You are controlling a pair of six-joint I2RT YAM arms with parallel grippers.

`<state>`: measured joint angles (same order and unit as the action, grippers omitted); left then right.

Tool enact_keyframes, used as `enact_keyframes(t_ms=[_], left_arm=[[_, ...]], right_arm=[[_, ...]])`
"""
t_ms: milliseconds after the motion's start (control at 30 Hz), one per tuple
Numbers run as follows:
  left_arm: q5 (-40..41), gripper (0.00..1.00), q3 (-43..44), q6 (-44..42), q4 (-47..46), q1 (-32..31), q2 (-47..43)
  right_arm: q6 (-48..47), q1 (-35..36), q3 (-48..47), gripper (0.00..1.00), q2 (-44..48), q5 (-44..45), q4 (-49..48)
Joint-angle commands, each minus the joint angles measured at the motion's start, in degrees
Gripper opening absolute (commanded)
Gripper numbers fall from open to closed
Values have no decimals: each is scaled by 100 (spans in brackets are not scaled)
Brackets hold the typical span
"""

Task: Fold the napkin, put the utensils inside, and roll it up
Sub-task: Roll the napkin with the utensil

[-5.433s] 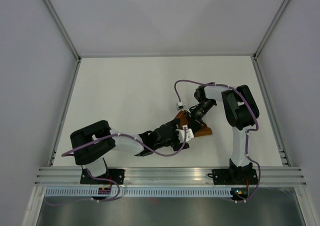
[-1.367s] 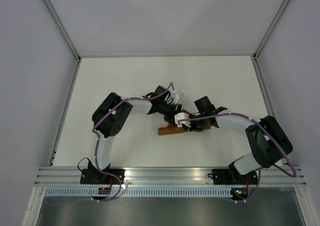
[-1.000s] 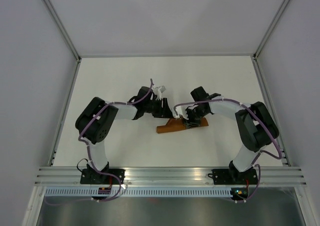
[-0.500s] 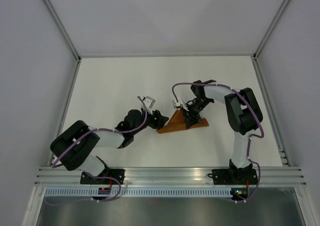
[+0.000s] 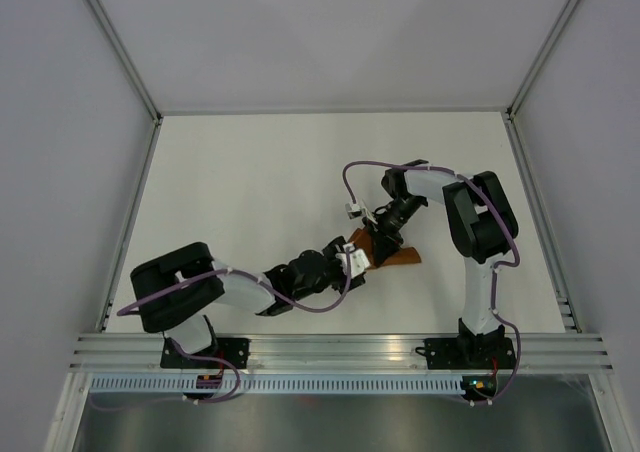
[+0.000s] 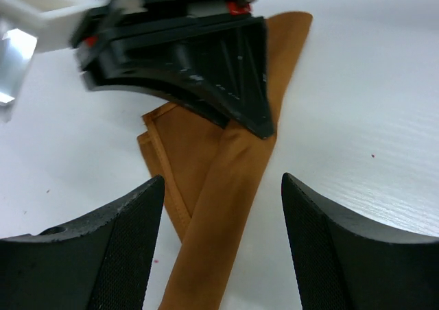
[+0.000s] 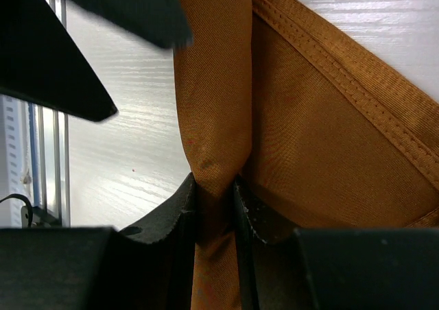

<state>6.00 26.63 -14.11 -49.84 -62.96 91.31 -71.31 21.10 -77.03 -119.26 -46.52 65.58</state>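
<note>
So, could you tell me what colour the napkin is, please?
Plain rust-orange napkin, clearest in the right wrist view.

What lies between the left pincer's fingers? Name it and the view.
A folded strip of the napkin lies there; the left wrist view shows it.

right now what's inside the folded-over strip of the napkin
Only cloth shows. The napkin has a folded-over strip along one edge, which the right gripper pinches in its jaws. No knife is visible in any view; the cloth hides whatever lies inside.
</note>
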Motion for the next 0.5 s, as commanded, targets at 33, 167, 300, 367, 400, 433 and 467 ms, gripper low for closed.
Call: enact_keyframes(t_ms=[33, 167, 300, 367, 400, 433, 467], left_arm=[[199, 74, 605, -1242, 212, -436, 693], [287, 76, 790, -1428, 133, -454, 1029], [386, 80, 843, -1516, -9, -358, 1363], [279, 79, 887, -1481, 184, -340, 1407], [201, 78, 922, -1463, 238, -340, 1433], [165, 78, 940, -1489, 308, -340, 1486], [156, 74, 966, -1490, 378, -331, 1513]], right_arm=[[-191, 17, 215, 9, -475, 864, -423], [-147, 8, 206, 9, -493, 873, -441], [-129, 8, 198, 9, -519, 882, -441], [-120, 8, 198, 9, -519, 890, -458], [-103, 8, 198, 9, -519, 891, -459], [-94, -1, 189, 9, -528, 891, -459], [-85, 8, 180, 9, -537, 891, -459]])
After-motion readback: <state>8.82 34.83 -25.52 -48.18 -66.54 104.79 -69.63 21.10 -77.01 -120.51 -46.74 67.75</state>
